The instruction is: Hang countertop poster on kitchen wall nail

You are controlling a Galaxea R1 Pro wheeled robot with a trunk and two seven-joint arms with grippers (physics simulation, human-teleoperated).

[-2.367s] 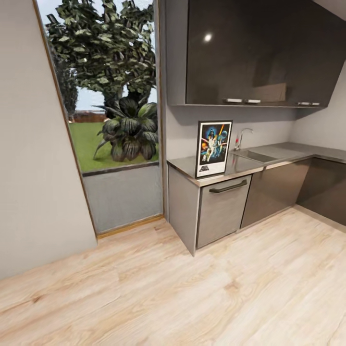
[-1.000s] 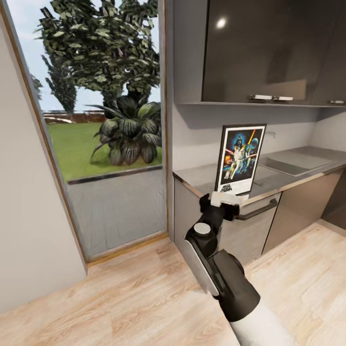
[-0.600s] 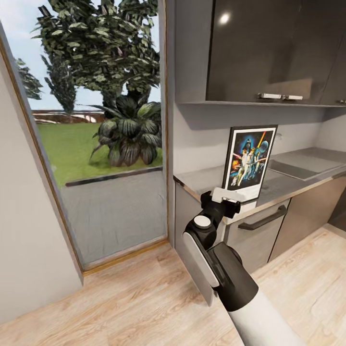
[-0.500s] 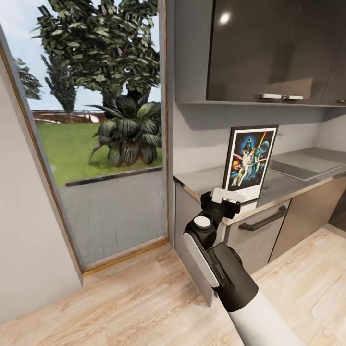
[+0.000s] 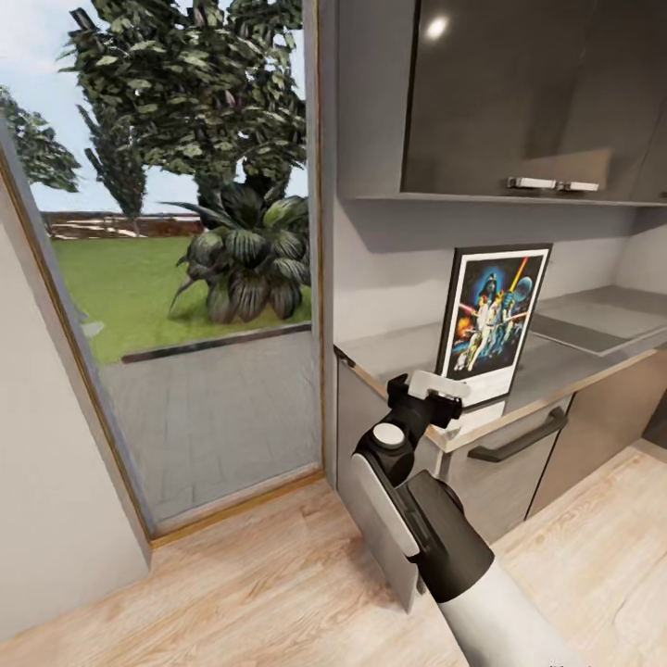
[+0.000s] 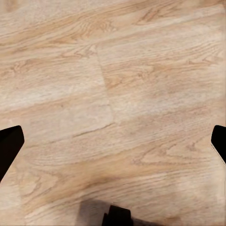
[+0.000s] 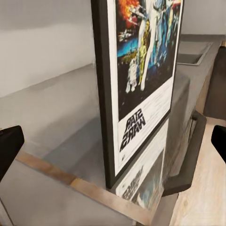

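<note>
The poster [image 5: 496, 320] stands upright on the kitchen countertop [image 5: 394, 345], close to its front edge, with the artwork facing me. My right gripper [image 5: 437, 387] hovers just in front of the poster's lower left corner, at counter-edge height. In the right wrist view the poster [image 7: 141, 80] rises straight ahead, and my right gripper [image 7: 113, 150] is open, its dark fingertips [image 7: 9, 150] spread far apart with nothing between them. Pointed down at the wooden floor, my left gripper [image 6: 113, 146] is open and holds nothing. The wall nail is out of view.
A tall glass opening [image 5: 185, 278] onto a garden is to the left of the cabinets. Dark upper cabinets [image 5: 528, 93] hang over the counter. A drawer with a dark bar handle [image 5: 519, 435] sits below the poster, a sink [image 5: 602, 329] lies to the right, and pale wooden floor [image 5: 232, 593] surrounds me.
The view has drawn closer to the counter as the camera moved. My right arm came into view and reached up to the poster's lower edge, where it has stayed over the last second.
</note>
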